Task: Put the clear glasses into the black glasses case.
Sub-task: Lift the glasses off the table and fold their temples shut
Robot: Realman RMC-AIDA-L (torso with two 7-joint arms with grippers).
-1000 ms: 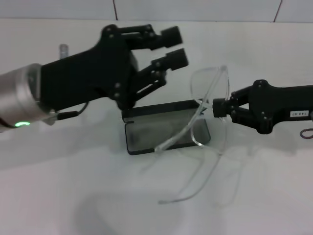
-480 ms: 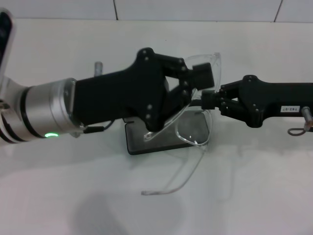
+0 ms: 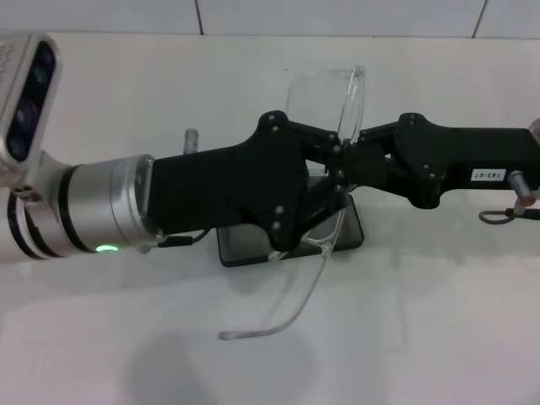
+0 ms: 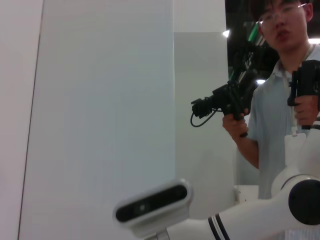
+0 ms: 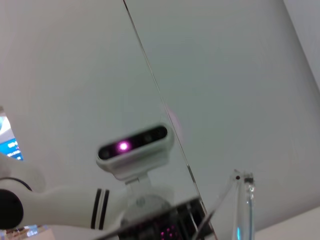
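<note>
Mid-task, with the clear glasses (image 3: 333, 126) held aloft above the open black glasses case (image 3: 353, 229) on the white desk (image 3: 439, 337) and not yet inside it. Gripped at the frame's middle by the right gripper (image 3: 348, 156), reaching in from the right and clamped on the bridge between the lenses. Met from the left by the left gripper (image 3: 325, 207), its black fingers closing in around the lower lens and the case opening, though whether clenched on the glasses or merely beside them cannot be told from the head view. Seen above both grippers, the upper lens tilted nearly upright; seen below, one long clear arm (image 3: 278, 316) unfolded and trailing down toward the desk in front of the case. Mostly hidden under the two grippers, the case lying flat, only its right edge and front rim showing. Done so far, by the look of it: case opened, glasses lifted and brought over it. Left to do: fold or tuck the loose arm, lower the glasses into the case, let go. Nothing of the desk in either wrist view, but the wall, part of the robot and a sliver of clear frame in the right one (image 5: 243, 200).
</note>
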